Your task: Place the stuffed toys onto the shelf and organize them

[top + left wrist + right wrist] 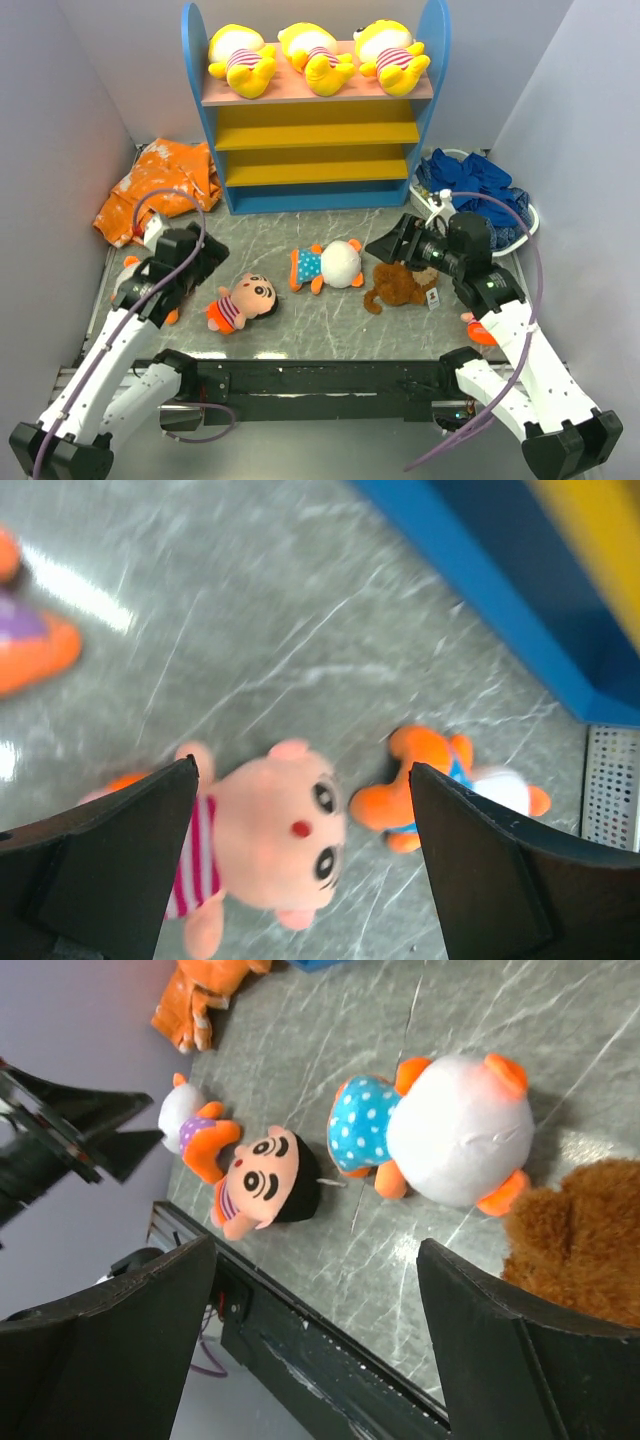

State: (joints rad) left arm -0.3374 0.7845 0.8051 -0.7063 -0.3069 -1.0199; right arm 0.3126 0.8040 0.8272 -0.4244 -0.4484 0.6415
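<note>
Below the left gripper point(300, 770), its fingers wide apart and empty, I see the striped-shirt doll point(270, 840) lying on the table point(250, 630), nearer this arm than the right. Its long axis runs finger to finger, head toward the finger on the wrist view's right, so I judge a wrist turn comes before any pinch. The right gripper point(315, 1250) is likewise spread and empty, beside the brown monkey point(585, 1235). Three yellow toys point(318, 58) sit on top of the shelf point(197, 100).

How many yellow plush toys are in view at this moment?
3 yellow plush toys, side by side on the shelf's pink top board: one left, one middle, one right. More could lie hidden elsewhere.
</note>
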